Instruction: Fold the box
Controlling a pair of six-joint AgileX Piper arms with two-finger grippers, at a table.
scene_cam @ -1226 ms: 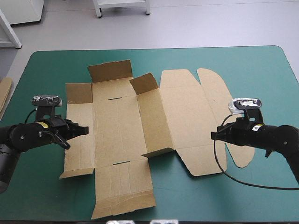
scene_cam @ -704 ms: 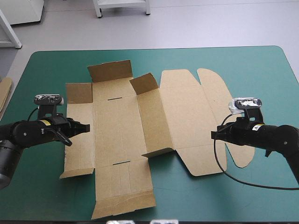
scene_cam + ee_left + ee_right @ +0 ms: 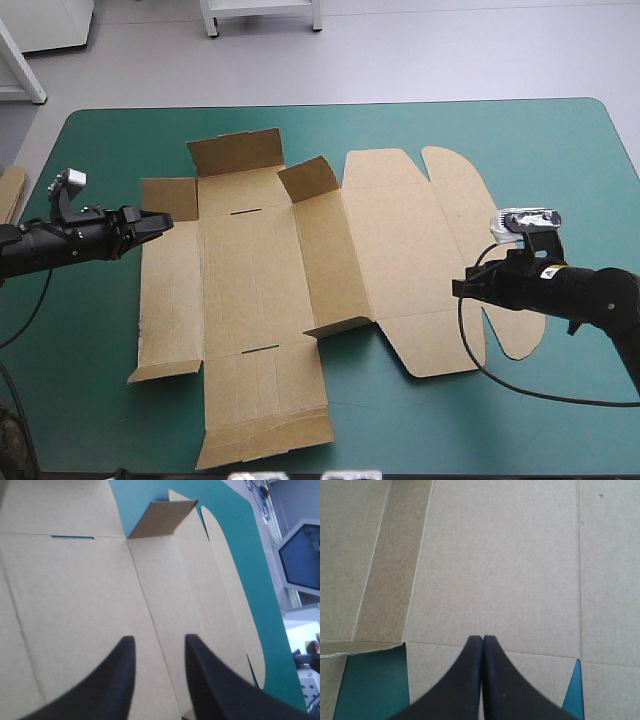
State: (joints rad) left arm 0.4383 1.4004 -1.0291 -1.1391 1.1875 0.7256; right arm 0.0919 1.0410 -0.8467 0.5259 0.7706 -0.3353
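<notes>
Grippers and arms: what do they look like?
The left arm and right arm are black and rounded; the right arm bears a small yellow label. The left gripper and right gripper each have two broad black fingers, curved like fins, tapering to blunt tips.

Box (image 3: 250, 290): lying spread out on the table (image 3: 560, 140), left of its middle, lid panel stretching to the right.
Upright flaps: one (image 3: 237, 152) at the box's far edge, another (image 3: 308, 178) just right of it and nearer.
Left gripper (image 3: 160, 220): there at the box's left edge, toward its far corner, pointing across the board.
Right gripper (image 3: 458, 290): over the box's right side, just beside the rounded tabs (image 3: 510, 335).
Spare board (image 3: 10, 195): poking in at the table's left edge, well apart from the box.
</notes>
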